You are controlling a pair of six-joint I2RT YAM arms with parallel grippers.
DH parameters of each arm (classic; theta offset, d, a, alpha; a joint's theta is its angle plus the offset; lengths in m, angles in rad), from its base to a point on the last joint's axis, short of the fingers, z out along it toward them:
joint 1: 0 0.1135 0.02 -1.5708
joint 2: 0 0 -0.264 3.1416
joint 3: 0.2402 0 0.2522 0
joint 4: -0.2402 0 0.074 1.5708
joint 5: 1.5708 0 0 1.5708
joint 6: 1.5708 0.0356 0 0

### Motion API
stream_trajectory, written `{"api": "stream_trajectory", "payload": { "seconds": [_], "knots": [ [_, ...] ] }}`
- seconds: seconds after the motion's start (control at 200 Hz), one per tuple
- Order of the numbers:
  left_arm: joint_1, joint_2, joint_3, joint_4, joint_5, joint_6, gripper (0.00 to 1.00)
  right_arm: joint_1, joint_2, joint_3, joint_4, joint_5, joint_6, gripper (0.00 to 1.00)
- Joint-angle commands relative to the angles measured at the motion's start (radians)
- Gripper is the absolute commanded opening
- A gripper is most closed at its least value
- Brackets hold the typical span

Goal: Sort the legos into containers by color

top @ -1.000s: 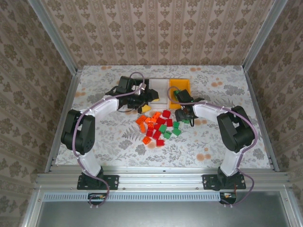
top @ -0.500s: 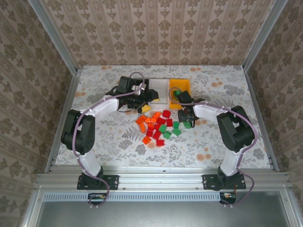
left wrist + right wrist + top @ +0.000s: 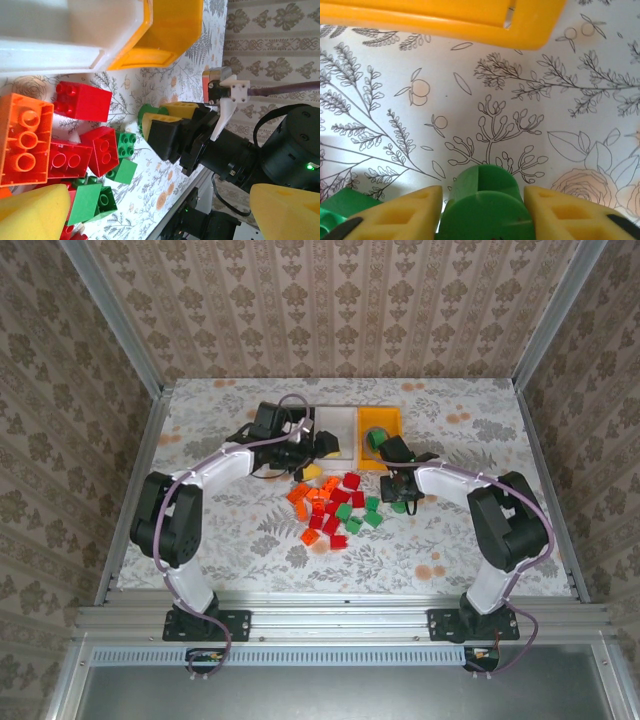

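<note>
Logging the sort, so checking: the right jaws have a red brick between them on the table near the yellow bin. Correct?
Not red: the brick between the right jaws is green, on the table near the yellow bin, as the right wrist view shows.

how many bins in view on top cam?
2 clearly: white bin at far centre, yellow bin just right of it. Another may be hidden under the left arm, beside the white one.

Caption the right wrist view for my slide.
Right gripper straddles a green lego on the floral tablecloth, close to the yellow-orange bin.
</note>
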Motion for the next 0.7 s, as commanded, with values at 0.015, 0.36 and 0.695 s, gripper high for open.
{"api": "stream_trajectory", "payload": {
  "seconds": [0.015,0.36,0.695],
  "knots": [
    [-0.005,0.011,0.019,-0.037,-0.006,0.031,1.00,0.008,-0.029,0.006,-0.042,0.001,0.011,0.31],
    [-0.003,-0.001,0.025,-0.046,-0.008,0.040,1.00,-0.005,-0.076,0.178,-0.069,0.079,-0.048,0.24],
    [0.084,-0.025,0.032,-0.071,-0.031,0.059,1.00,-0.044,0.239,0.593,-0.090,0.062,-0.108,0.24]
  ]
}}
